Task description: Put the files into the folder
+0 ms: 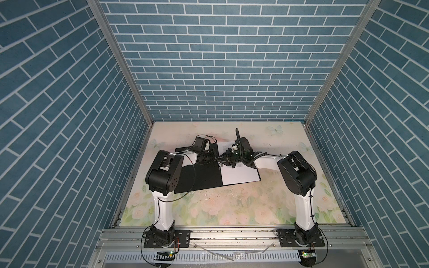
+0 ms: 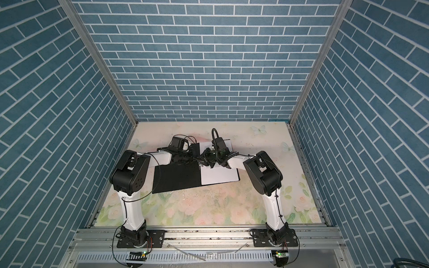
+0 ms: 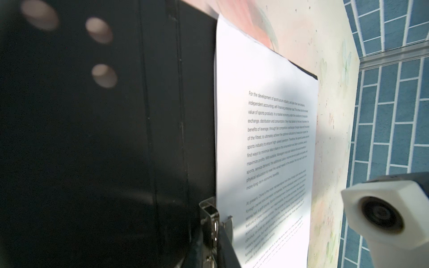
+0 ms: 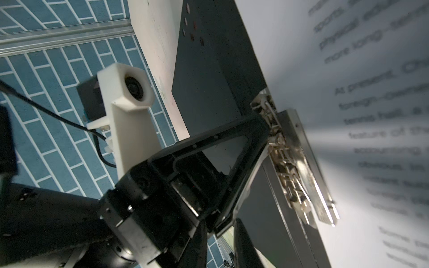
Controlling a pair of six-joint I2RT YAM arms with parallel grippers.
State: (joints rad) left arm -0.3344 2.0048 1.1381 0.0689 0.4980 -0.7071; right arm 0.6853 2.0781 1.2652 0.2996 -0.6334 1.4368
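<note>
The folder [image 1: 199, 178] [image 2: 178, 178] lies open on the table, its black inside facing up. A white text-only file [image 1: 239, 176] [image 2: 220, 176] rests on its right half. A metal clip [image 3: 209, 218] [image 4: 287, 162] sits by the fold at the sheet's [image 3: 267, 139] edge. Both grippers meet over the fold. My left gripper [image 1: 218, 159] [image 4: 264, 125] is slightly open with its tips against the clip; whether it pinches the clip is unclear. My right gripper [image 1: 228, 162] [image 4: 220, 241] hovers just beside it, jaws a narrow gap apart with nothing between them.
The floral table cover [image 1: 232, 204] stretches in front of the folder. Blue brick walls [image 1: 69, 116] enclose three sides. An aluminium rail [image 1: 232, 234] carries both arm bases at the front edge. The arms' elbows [image 1: 162, 171] [image 1: 297, 174] stand on either side of the folder.
</note>
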